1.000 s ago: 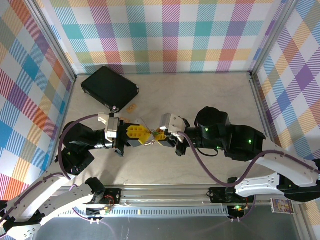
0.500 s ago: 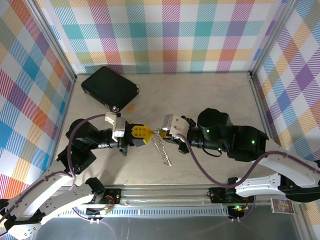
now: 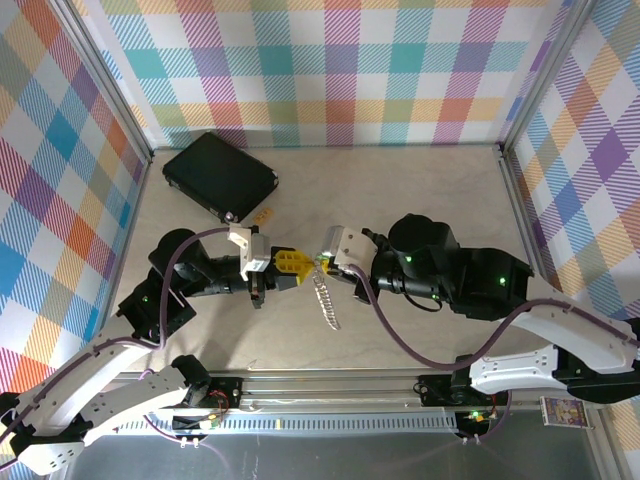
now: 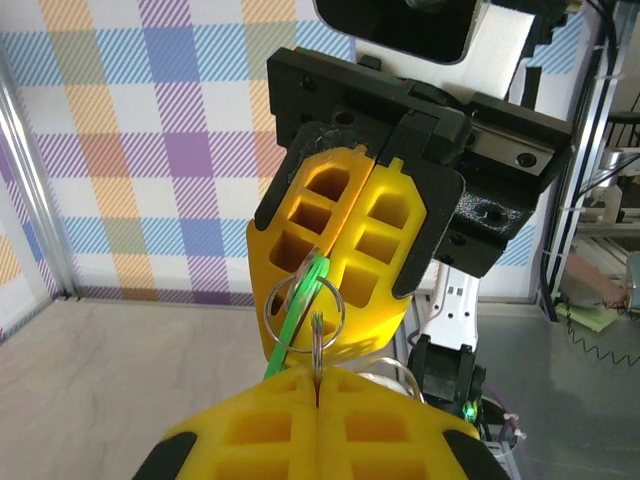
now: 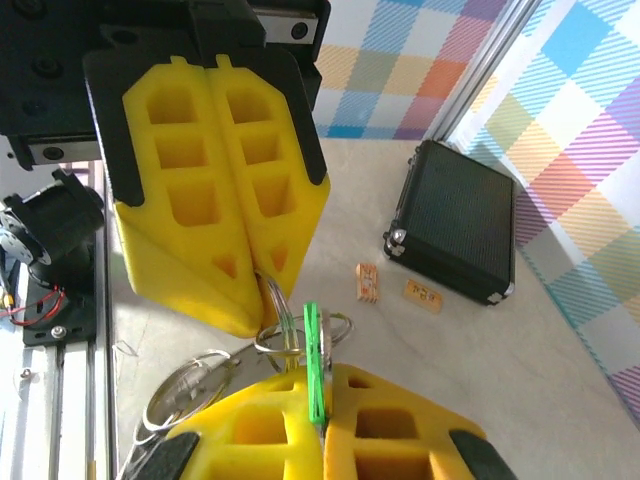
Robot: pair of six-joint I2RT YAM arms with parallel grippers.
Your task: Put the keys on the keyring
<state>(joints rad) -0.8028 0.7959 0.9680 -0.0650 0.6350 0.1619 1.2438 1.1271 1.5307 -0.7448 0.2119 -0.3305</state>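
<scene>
My left gripper [image 3: 290,266] [image 4: 318,375] is shut on a thin metal keyring [image 4: 317,345], held edge-on between its yellow fingers. Facing it tip to tip, my right gripper [image 3: 322,264] [image 5: 320,385] is shut on a flat green key [image 5: 314,350] [image 4: 297,305]. A second silver ring [image 4: 304,305] [image 5: 300,335] hangs at the key, interlinked with the keyring [image 5: 274,298] in the left fingers [image 5: 215,190]. The right fingers [image 4: 340,250] fill the left wrist view's middle. A silver coiled chain [image 3: 325,300] dangles below both grippers, with larger rings [image 5: 185,390] on it.
A black case [image 3: 220,177] [image 5: 455,225] lies at the back left of the table. Two small orange tags [image 5: 367,284] [image 5: 424,295] lie beside it. Plaid walls with metal frame posts close the table [image 3: 420,190] on three sides.
Both grippers have come down a little and shifted slightly back, still tip to tip. The silver coiled chain now hangs in view beneath them. Both stay shut.
</scene>
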